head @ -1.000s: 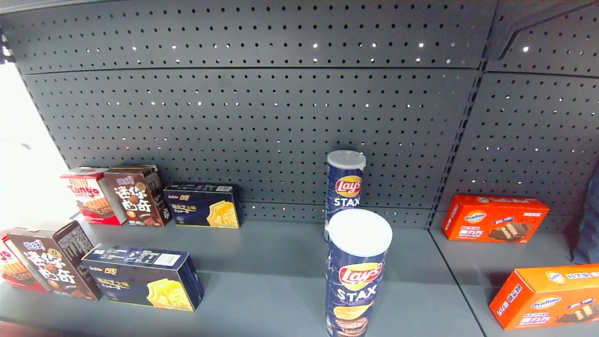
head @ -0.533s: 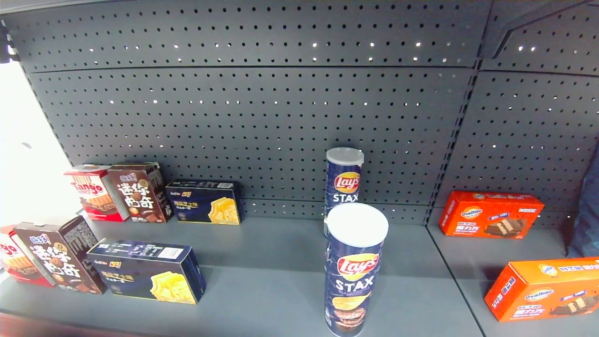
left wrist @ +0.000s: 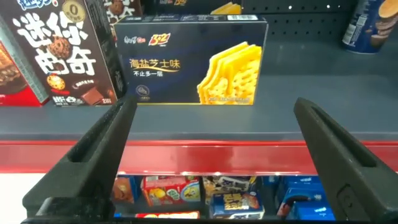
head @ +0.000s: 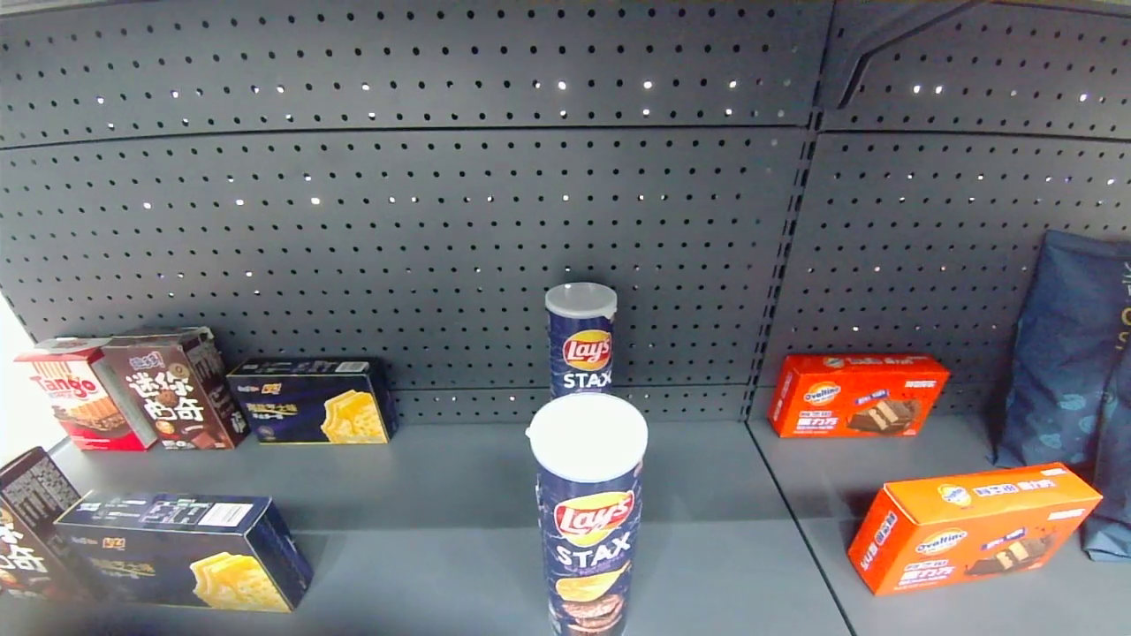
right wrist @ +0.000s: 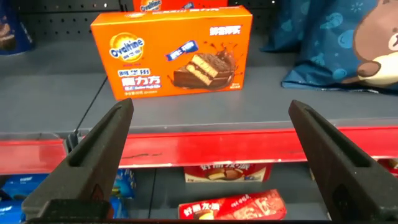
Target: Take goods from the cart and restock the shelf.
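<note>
I am looking at the big grey shelf with its back wall full of small holes. At the far right a blue bag leans on that wall. Next to it are two orange boxes, one near and one far. They lie with their long sides running left to right. On the left are two dark blue boxes, one near and one far, lying the same way. In the middle two tall chip cans stand up straight, the near can right in front of the far can. A brown box and a red box stand touching at the far left.

My left gripper hangs just in front of the shelf's red front strip. Its fingers are spread wide and hold nothing. The near dark blue box sits straight ahead of it. My right gripper is spread wide and empty too, with the near orange box straight ahead.

So both arms face the shelf, and neither has goods to put down. I think the next step is to go to the cart and pick something up. I cannot tell from here which way the cart lies. The bare spots I would fill are on either side of the cans, so either arm could reach one.
</note>
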You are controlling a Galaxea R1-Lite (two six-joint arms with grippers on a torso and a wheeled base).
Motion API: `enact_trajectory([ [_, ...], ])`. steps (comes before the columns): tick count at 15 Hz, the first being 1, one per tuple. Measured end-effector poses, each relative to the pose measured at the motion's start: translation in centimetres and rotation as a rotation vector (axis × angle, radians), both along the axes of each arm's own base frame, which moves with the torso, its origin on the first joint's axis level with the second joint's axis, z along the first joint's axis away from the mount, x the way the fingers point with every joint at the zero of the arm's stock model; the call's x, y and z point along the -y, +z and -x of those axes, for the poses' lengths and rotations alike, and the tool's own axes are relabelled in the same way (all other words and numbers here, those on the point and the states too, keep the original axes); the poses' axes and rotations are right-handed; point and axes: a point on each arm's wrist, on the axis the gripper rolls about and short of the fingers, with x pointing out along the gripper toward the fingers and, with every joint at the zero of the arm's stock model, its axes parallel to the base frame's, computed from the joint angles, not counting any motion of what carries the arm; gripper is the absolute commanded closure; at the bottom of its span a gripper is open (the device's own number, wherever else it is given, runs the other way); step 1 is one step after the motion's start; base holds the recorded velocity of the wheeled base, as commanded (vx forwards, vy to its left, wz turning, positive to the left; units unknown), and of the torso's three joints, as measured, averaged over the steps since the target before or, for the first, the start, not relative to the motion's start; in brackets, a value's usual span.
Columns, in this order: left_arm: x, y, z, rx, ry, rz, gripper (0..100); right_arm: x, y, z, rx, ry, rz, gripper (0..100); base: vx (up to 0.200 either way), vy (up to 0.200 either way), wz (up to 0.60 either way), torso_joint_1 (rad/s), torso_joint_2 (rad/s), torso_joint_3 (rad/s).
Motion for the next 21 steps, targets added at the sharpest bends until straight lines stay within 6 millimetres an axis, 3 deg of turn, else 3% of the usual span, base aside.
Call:
enact_trajectory([
  [21,0.00,0.00,0.00,0.000,0.000,0.000,0,0.00,0.00,0.00,0.000,-0.001,0.000,0,-0.010,0.000,0.06,0.001,0.00,0.000],
])
